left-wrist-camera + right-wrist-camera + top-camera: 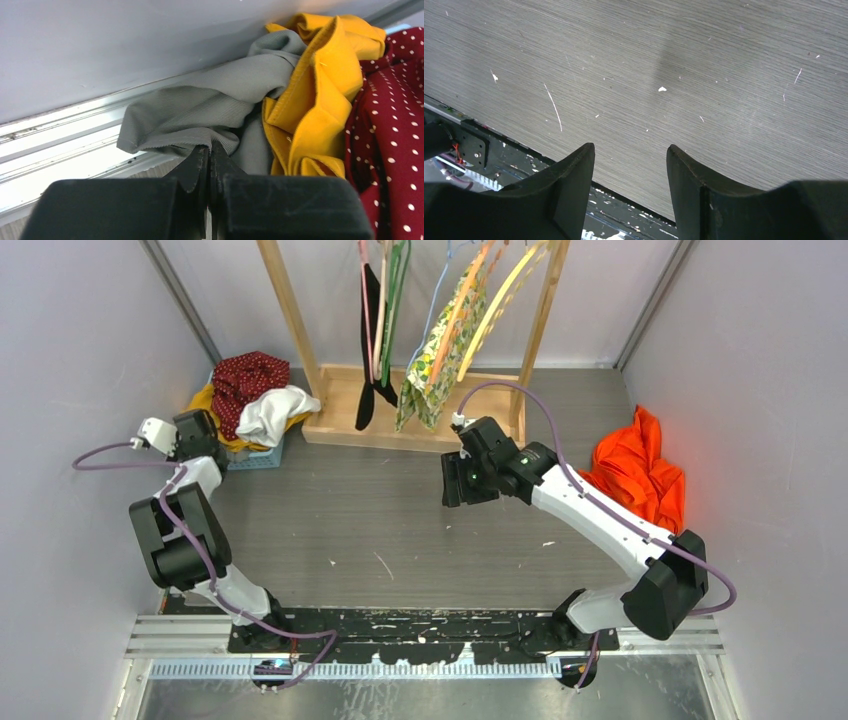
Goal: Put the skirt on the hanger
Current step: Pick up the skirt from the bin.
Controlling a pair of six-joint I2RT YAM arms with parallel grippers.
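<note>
Top view: high, from near side, looking down across grey wood-grain tabletop (400, 530) to wooden clothes rack (335, 405). Left wrist: jammed close on crumpled grey ribbed cloth (200, 110) against pale wall (125, 40). Right wrist: close above same tabletop, tilted back toward black base plate (469, 145), seen overhead too.

The counter (400, 530) is a grey, wood-grained board. It is marked with pale scratches, and a few white flecks (662, 89) lie right under the right hand (630, 150). A blue basket (255, 455) sits in the far corner, just beside the left hand (209, 152) and close to the wall. The rack's wooden foot (335, 405) stands beyond the right hand and slightly to its left, near the basket. An orange cloth (640, 470) lies crumpled to the right of the right hand, near the wall and apart from the rack. A black plate (420, 625) runs along the counter's near edge, behind both hands.
</note>
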